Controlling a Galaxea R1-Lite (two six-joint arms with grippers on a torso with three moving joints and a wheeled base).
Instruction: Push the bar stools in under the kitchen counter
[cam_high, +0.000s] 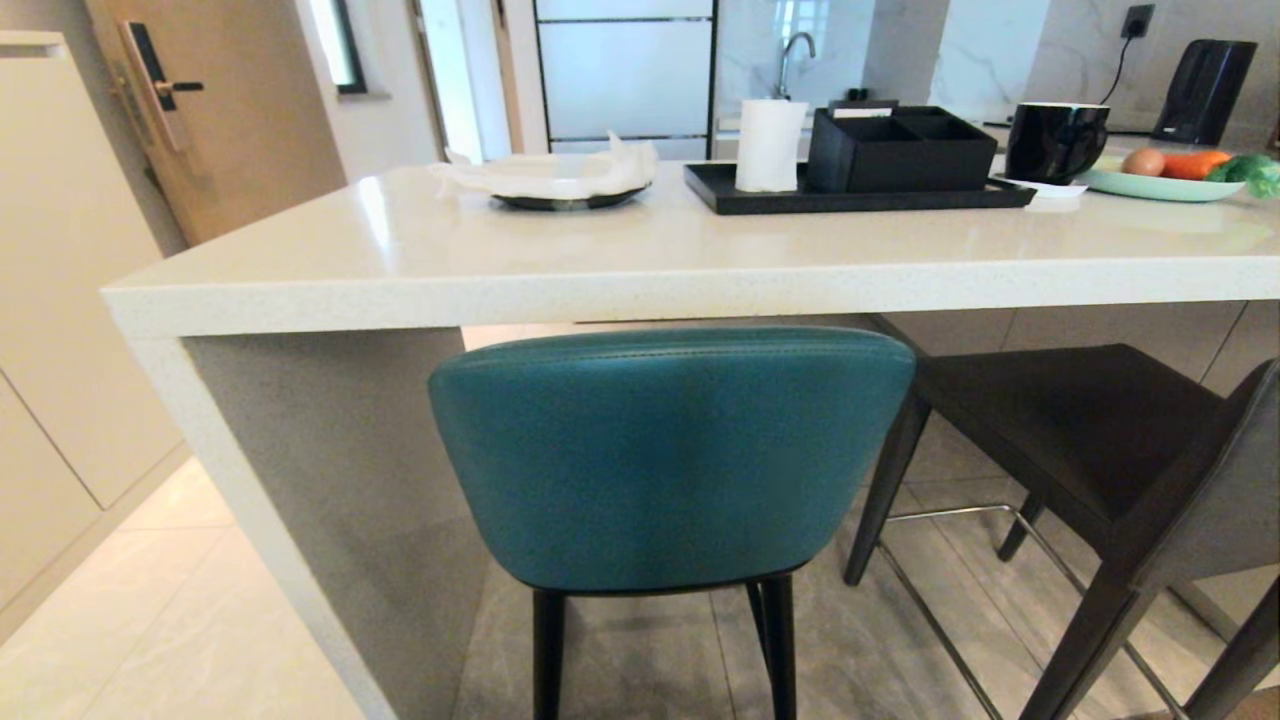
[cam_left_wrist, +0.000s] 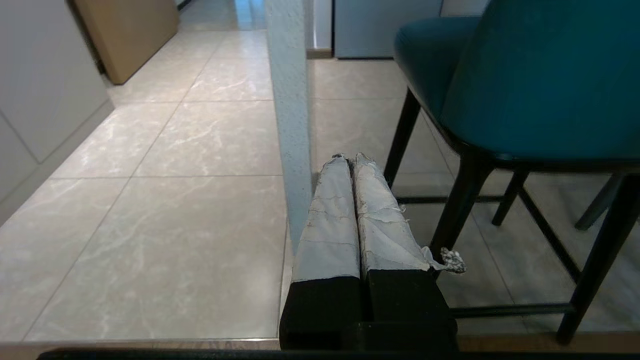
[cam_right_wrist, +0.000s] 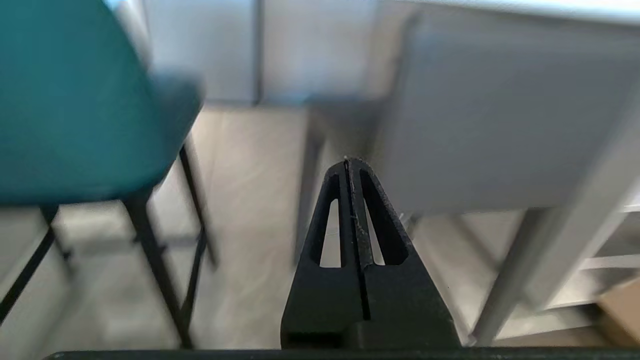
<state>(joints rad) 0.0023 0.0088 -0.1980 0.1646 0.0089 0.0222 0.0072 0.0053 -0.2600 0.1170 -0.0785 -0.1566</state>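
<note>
I see the pale tiled floor (cam_high: 180, 620) carrying both stools: the teal stool (cam_high: 670, 450) stands just right of my left pincer (cam_left_wrist: 350, 160), and the dark grey stool (cam_high: 1100, 440) stands ahead and right of my right pincer (cam_right_wrist: 350, 162). Above, the off-white surface (cam_high: 620, 250) bears a plate with a crumpled napkin (cam_high: 560, 180), a black tray (cam_high: 860, 195), a black cup (cam_high: 1055, 140) and a green plate of vegetables (cam_high: 1165, 180).

A glossy, finely speckled stone top is shown on the kitchen counter (cam_high: 640, 270). Smooth stitched leather with a slight sheen is seen on the teal stool (cam_high: 670, 455), matt dark upholstery on the grey stool (cam_high: 1080, 420). Frayed cloth-like tape is wrapped around the left gripper (cam_left_wrist: 352, 160) fingers. Polished tiles cover the floor (cam_left_wrist: 165, 200).
</note>
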